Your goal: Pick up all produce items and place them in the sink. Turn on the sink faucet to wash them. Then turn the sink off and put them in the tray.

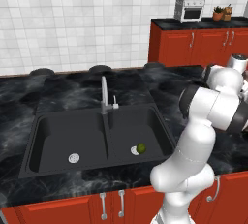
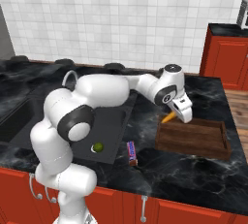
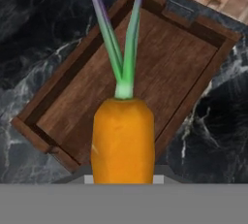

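Tool [image 2: 170, 117] was closed on the carrot [image 3: 123, 138], held over the tray's [image 3: 68, 85] near edge w/ green top pointing to 12 o'clock in hand view. Carrot prob. light, stiff, smooth and a bit slippery; best gripped mid-body, not by the floppy leaves. Tray looked empty. Lime [image 1: 141, 148] sat in the sink's [image 1: 36, 136] right basin by the drain; left basin held nothing. Packet [image 2: 131, 152] lay on counter [image 2: 193, 174] at tray's 9 o'clock.

Purple-red packet [image 2: 131, 152] on black marble counter [image 2: 193, 174]; toaster oven [image 1: 189, 8], potted plants [image 1: 222, 13] on far counter.
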